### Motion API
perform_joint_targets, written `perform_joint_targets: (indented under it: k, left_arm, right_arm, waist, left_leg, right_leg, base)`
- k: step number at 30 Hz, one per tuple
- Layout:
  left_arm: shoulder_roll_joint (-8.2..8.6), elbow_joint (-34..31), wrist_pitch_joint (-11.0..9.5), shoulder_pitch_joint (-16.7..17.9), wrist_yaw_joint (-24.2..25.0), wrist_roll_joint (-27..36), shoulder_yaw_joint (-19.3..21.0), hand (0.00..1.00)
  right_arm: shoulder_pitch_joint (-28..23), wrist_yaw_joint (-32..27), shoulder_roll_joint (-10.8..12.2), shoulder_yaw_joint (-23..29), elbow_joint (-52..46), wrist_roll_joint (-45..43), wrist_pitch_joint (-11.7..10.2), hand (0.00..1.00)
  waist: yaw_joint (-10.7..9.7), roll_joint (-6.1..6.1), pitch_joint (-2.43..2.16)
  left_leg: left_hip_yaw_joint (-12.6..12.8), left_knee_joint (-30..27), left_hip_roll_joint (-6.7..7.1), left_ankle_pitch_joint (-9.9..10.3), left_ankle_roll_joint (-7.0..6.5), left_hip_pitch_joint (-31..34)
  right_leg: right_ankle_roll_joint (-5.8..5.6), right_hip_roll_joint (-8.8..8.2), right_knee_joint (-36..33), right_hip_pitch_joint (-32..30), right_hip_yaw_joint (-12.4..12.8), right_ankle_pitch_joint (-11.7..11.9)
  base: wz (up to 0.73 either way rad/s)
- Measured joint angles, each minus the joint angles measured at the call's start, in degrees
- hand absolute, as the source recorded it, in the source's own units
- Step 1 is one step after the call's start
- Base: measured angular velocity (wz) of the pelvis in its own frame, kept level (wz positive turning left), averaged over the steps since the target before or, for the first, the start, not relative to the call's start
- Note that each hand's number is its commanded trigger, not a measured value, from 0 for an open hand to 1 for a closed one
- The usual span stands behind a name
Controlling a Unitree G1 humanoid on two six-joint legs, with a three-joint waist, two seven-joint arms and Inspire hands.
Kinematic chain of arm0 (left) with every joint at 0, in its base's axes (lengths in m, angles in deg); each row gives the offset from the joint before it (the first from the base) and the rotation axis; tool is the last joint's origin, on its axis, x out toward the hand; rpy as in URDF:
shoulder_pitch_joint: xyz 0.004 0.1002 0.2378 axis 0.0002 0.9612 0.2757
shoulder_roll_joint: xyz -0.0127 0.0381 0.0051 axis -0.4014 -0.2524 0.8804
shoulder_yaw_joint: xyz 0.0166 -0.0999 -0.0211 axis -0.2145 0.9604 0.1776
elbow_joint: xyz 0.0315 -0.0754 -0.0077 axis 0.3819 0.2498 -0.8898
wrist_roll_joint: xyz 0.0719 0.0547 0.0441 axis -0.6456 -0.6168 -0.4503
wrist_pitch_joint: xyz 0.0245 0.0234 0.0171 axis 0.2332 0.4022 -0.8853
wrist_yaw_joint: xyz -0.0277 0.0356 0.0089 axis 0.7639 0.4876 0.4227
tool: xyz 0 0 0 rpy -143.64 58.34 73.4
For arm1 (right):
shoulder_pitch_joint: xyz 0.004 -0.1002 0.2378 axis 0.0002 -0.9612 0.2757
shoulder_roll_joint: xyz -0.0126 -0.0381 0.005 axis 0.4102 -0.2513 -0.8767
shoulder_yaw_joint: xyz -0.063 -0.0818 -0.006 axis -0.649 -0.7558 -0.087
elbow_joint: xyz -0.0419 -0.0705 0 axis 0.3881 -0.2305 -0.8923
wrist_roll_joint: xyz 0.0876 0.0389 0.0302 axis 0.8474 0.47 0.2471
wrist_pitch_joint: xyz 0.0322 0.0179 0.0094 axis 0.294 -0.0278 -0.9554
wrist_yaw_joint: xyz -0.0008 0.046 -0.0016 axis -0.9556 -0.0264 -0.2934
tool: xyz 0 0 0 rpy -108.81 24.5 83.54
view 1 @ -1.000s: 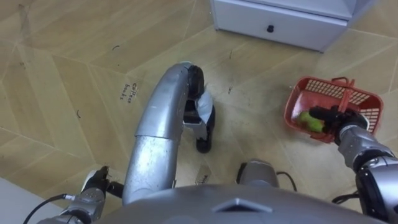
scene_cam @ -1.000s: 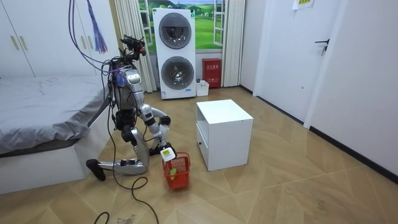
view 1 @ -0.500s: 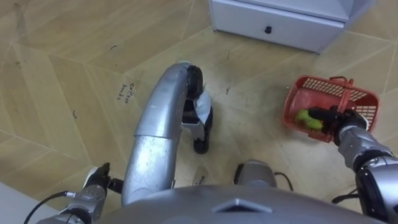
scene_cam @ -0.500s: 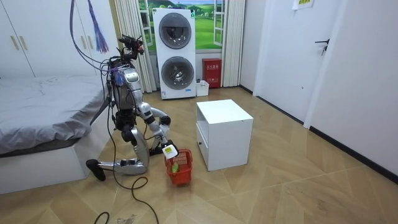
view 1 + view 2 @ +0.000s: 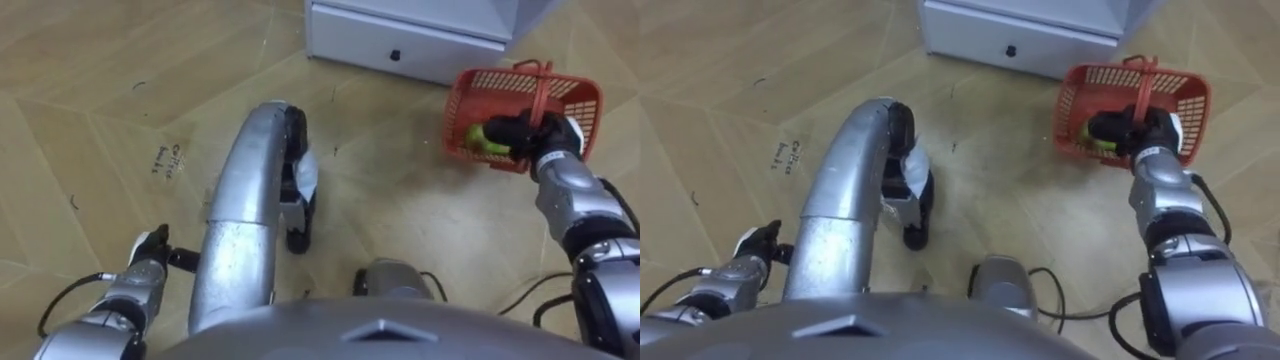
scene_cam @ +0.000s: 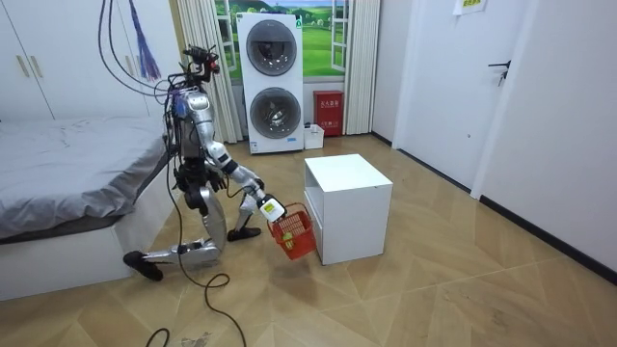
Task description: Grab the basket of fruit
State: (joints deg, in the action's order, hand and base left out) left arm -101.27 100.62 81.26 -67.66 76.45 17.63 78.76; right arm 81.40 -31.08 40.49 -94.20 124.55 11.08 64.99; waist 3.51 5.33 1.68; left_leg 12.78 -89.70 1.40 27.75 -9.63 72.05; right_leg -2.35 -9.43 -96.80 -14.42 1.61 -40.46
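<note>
As right hand (image 5: 524, 133) grips basket (image 5: 583, 108), clear of floor (image 5: 100, 100), beside cabinet (image 5: 420, 40)

I'm looking down on a pale wooden parquet floor (image 5: 420, 210), its boards laid in a chevron pattern, with small dark handwritten marks (image 5: 167, 158) on them. A white square cabinet with a low drawer (image 6: 347, 207) stands directly on the boards. Farther back, a grey-covered bed (image 6: 67, 183) and a white stacked washer and dryer (image 6: 269, 82) stand on the floor too.

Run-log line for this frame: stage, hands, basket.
stage: lift | right hand: shut on fruit basket | fruit basket: tilted, off floor, beside white cabinet | contents: green fruit | left hand: idle, low left
</note>
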Motion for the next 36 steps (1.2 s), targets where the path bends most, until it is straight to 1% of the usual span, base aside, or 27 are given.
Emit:
perform_joint_targets:
  k: [1, 2, 3, 4, 5, 6, 7, 8, 9, 10, 11, 12, 13, 14, 15, 16, 17, 18, 19, 21, 24, 26, 27, 30, 32, 34, 36]
  left_arm:
    - [0.05, -0.28, 0.05, 0.67, -0.15, 0.00, 0.65, 0.00]
    - [0.16, -0.89, 0.09, 2.60, -0.81, 0.11, 1.94, 0.00]
    - [0.33, -1.14, 0.09, 3.14, -1.25, 0.13, 2.68, 0.00]
    - [0.28, -1.22, 0.09, 4.60, -1.95, 0.37, 3.54, 0.00]
    - [-0.02, -1.65, 0.07, 5.31, -2.93, 0.51, 3.64, 0.00]
    - [-0.43, -2.11, -0.02, 5.81, -4.02, 0.41, 3.69, 0.00]
    - [-0.51, -2.09, -0.14, 6.00, -4.58, -0.04, 3.86, 0.00]
    - [-0.21, -1.94, -0.46, 6.13, -5.57, -0.61, 4.33, 0.00]
    - [-0.11, -1.93, -1.13, 6.23, -6.31, -0.56, 4.24, 0.00]
    - [-0.07, -2.06, -1.40, 6.33, -6.65, -0.60, 4.24, 0.00]
    - [0.12, -2.18, -2.03, 6.57, -7.64, -0.59, 4.22, 0.00]
    - [0.34, -2.72, -2.15, 6.96, -8.43, -0.69, 4.20, 0.00]
    - [0.44, -3.36, -2.12, 7.22, -8.72, -0.74, 4.15, 0.00]
    - [0.61, -4.43, -2.07, 7.60, -8.88, -0.56, 4.11, 0.00]
    - [0.89, -5.43, -2.03, 7.55, -8.90, -0.52, 4.22, 0.00]
    - [1.10, -6.04, -1.76, 7.55, -8.95, -0.53, 4.23, 0.00]
    - [1.32, -6.81, -1.76, 7.71, -8.93, -0.52, 4.26, 0.00]
    - [1.40, -7.81, -1.68, 7.95, -8.85, -0.62, 4.49, 0.00]
    - [1.40, -8.24, -1.68, 8.22, -8.80, -0.64, 4.86, 0.00]
    - [1.42, -8.74, -1.41, 8.96, -8.70, -0.80, 6.16, 0.00]
    - [1.56, -10.60, -0.46, 10.64, -8.45, -1.22, 7.91, 0.00]
    - [1.63, -11.52, -0.20, 11.59, -8.14, -1.25, 8.97, 0.00]
    - [1.77, -11.61, -0.10, 12.05, -7.84, -1.28, 9.94, 0.00]
    - [1.79, -11.79, 0.28, 13.51, -7.35, -1.38, 10.73, 0.00]
    - [1.82, -12.06, 1.06, 14.05, -7.34, -2.28, 10.99, 0.00]
    - [1.86, -12.10, 1.22, 14.30, -7.32, -3.42, 10.97, 0.00]
    - [1.99, -12.20, 1.28, 14.55, -7.18, -3.76, 10.98, 0.00]
  right_arm:
    - [-0.28, 0.02, 0.03, 0.00, -1.46, 0.32, 0.49, 1.00]
    - [-0.65, 0.05, 0.19, -0.01, -4.02, 0.26, 1.16, 1.00]
    - [-0.75, 0.00, 0.20, 0.03, -5.06, 0.19, 1.17, 1.00]
    - [-1.74, -0.41, 0.17, 0.23, -7.74, 0.40, 1.17, 1.00]
    - [-2.98, -1.19, 0.31, 0.36, -10.77, 0.12, 1.14, 1.00]
    - [-3.90, -1.39, 1.02, 0.49, -12.54, -0.93, 1.12, 1.00]
    - [-4.12, -1.43, 1.67, 0.83, -12.98, -1.87, 1.14, 1.00]
    - [-4.98, -1.62, 2.19, 0.88, -14.55, -3.63, 1.16, 1.00]
    - [-5.60, -1.64, 2.27, 0.84, -15.99, -4.49, 1.14, 1.00]
    - [-5.92, -1.72, 2.25, 0.90, -16.68, -4.72, 1.15, 1.00]
    - [-6.32, -1.80, 2.26, 1.20, -17.99, -4.96, 1.16, 1.00]
    - [-6.67, -1.87, 2.25, 1.27, -19.39, -5.52, 1.20, 1.00]
    - [-7.06, -1.98, 2.25, 1.31, -20.39, -5.65, 1.21, 1.00]
    - [-8.21, -2.36, 2.26, 1.29, -23.12, -5.64, 1.20, 1.00]
    - [-9.15, -2.39, 2.24, 1.19, -26.14, -5.66, 1.00, 1.00]
    - [-9.54, -2.50, 2.25, 1.20, -27.25, -5.70, 0.88, 1.00]
    - [-9.76, -2.34, 2.24, 1.16, -29.21, -5.51, 0.87, 1.00]
    - [-9.97, -2.36, 2.25, 1.20, -31.13, -5.40, 0.84, 1.00]
    - [-10.23, -2.36, 2.27, 1.21, -32.01, -5.32, 0.84, 1.00]
    - [-11.37, -2.35, 2.28, 1.28, -35.29, -4.50, 0.85, 1.00]
    - [-11.84, -1.54, 2.32, 1.27, -38.99, -3.87, 0.85, 1.00]
    - [-11.84, -1.11, 2.29, 1.28, -40.39, -3.41, 0.85, 1.00]
    - [-11.88, -0.78, 2.31, 1.27, -41.27, -3.40, 0.87, 1.00]
    - [-11.90, 0.43, 2.28, 1.25, -42.90, -3.77, 0.94, 1.00]
    - [-11.88, 0.80, 2.17, 1.25, -44.38, -4.28, 1.08, 1.00]
    - [-11.87, 1.21, 2.11, 1.23, -45.42, -4.40, 1.08, 1.00]
    - [-11.83, 1.68, 2.10, 1.25, -45.61, -4.59, 1.08, 1.00]
  waist:
    - [-0.02, -0.03, -0.02]
    - [0.04, 0.15, -0.07]
    - [-0.05, 0.11, -0.07]
    - [0.08, 0.26, -0.21]
    - [0.15, 0.22, -0.23]
    - [0.07, 0.19, -0.24]
    - [-0.11, 0.22, -0.26]
    - [0.11, 0.18, -0.32]
    - [0.13, -0.03, -0.42]
    - [0.12, -0.18, -0.57]
    - [0.17, -0.45, -0.69]
    - [0.23, -0.52, -0.71]
    - [0.15, -0.48, -0.74]
    - [0.10, -0.23, -0.91]
    - [0.10, -0.04, -1.05]
    - [0.01, -0.21, -1.24]
    - [0.31, -0.20, -1.38]
    - [0.17, -0.64, -1.37]
    - [-0.03, -0.69, -1.36]
    - [0.07, -0.58, -1.39]
    - [-0.02, -0.67, -1.40]
    - [0.13, -0.66, -1.40]
    - [0.13, -0.65, -1.41]
    - [0.06, -0.64, -1.42]
    - [0.10, -0.58, -1.46]
    - [0.10, -0.51, -1.42]
    - [0.26, -0.27, -1.49]
  left_leg:
    - [0.13, 3.41, 0.12, -0.49, 0.08, -1.93]
    - [0.78, 10.45, 0.29, -1.63, 0.02, -6.32]
    - [1.02, 13.97, 0.34, -2.33, -0.01, -8.74]
    - [1.63, 21.50, 0.50, -3.96, -0.28, -13.55]
    - [1.42, 28.56, 0.64, -5.75, -0.16, -18.15]
    - [0.94, 35.08, 0.42, -7.33, 0.24, -23.07]
    - [0.88, 38.43, 0.42, -8.17, 0.41, -25.73]
    - [0.87, 44.45, 0.34, -9.74, 0.93, -31.11]
    - [0.94, 50.32, 0.17, -11.37, 1.23, -36.00]
    - [0.97, 52.82, -0.03, -12.10, 1.39, -38.15]
    - [1.09, 56.79, -0.66, -13.14, 1.92, -42.21]
    - [1.34, 59.49, -1.22, -13.64, 2.43, -45.39]
    - [1.48, 60.40, -1.43, -13.76, 2.63, -46.65]
    - [1.59, 61.87, -1.56, -14.04, 3.10, -48.49]
    - [1.55, 62.48, -1.68, -14.20, 3.44, -49.45]
    - [1.37, 62.73, -1.82, -14.54, 3.94, -49.94]
    - [1.26, 64.77, -2.19, -15.15, 4.88, -51.32]
    - [0.50, 66.32, -2.48, -15.74, 5.51, -52.40]
    - [0.19, 67.12, -2.55, -16.03, 5.75, -53.11]
    - [-0.14, 69.95, -2.75, -16.81, 6.70, -56.17]
    - [-0.39, 71.66, -3.05, -17.28, 7.47, -58.54]
    - [-0.43, 72.51, -3.06, -17.49, 7.81, -59.81]
    - [-0.46, 72.70, -3.06, -17.58, 7.96, -60.41]
    - [-0.53, 73.66, -2.86, -17.73, 8.20, -62.15]
    - [-0.53, 74.39, -2.86, -17.87, 8.43, -62.83]
    - [-0.76, 74.60, -2.83, -17.89, 8.46, -63.37]
    - [-0.96, 75.23, -2.74, -17.97, 8.59, -64.63]
  right_leg:
    - [-0.08, -0.18, 5.01, 0.68, 0.43, 0.58]
    - [-1.23, -0.56, 13.75, 1.87, 0.65, 4.19]
    - [-1.37, -0.74, 17.61, 2.30, 0.79, 7.39]
    - [-1.41, -1.25, 24.21, 2.62, 0.88, 15.53]
    - [-2.30, -1.00, 28.71, 2.31, 0.90, 24.26]
    - [-2.43, -0.44, 30.86, 1.16, -0.09, 25.61]
    - [-2.44, -0.39, 30.90, 0.32, -0.83, 24.88]
    - [-2.02, -0.38, 31.35, -1.75, -2.69, 22.36]
    - [-2.02, -0.29, 33.62, -3.64, -4.42, 19.93]
    - [-2.13, -0.16, 35.51, -4.25, -5.24, 19.04]
    - [-2.34, -0.05, 41.05, -5.47, -6.77, 17.83]
    - [-2.20, -0.08, 48.25, -5.93, -8.07, 17.84]
    - [-2.21, -0.05, 51.99, -5.90, -8.53, 17.98]
    - [-1.79, 0.05, 60.27, -5.56, -9.84, 19.29]
    - [-0.98, 0.62, 66.59, -5.62, -10.16, 23.32]
    - [-0.86, 0.74, 67.58, -5.01, -10.57, 23.87]
    - [-0.12, 1.48, 70.55, -3.19, -11.12, 24.88]
    - [0.29, 2.27, 73.05, -1.28, -11.98, 25.92]
    - [0.51, 2.57, 74.25, -0.27, -12.34, 26.23]
    - [1.12, 3.46, 77.47, 3.21, -13.19, 26.85]
    - [1.69, 4.32, 80.32, 5.97, -13.75, 27.34]
    - [1.89, 4.59, 81.38, 7.32, -13.84, 27.50]
    - [1.92, 4.74, 81.88, 8.06, -13.89, 27.51]
    - [1.94, 5.25, 82.28, 9.65, -13.90, 27.52]
    - [1.94, 5.31, 82.24, 9.78, -13.90, 27.52]
    - [1.94, 5.42, 82.52, 10.53, -13.89, 27.52]
    - [1.94, 5.46, 83.23, 11.72, -14.00, 27.53]
  base:
    - [-0.66]
    - [-0.50]
    - [-0.59]
    - [-0.52]
    - [-0.60]
    - [-0.46]
    - [-0.52]
    - [-0.47]
    - [-0.46]
    - [-0.37]
    - [-0.36]
    - [-0.34]
    - [-0.21]
    - [-0.06]
    - [0.00]
    - [-0.09]
    - [-0.04]
    - [0.00]
    - [0.15]
    - [0.10]
    - [0.04]
    - [0.00]
    - [0.00]
    - [-0.01]
    - [-0.04]
    - [0.00]
    - [0.04]
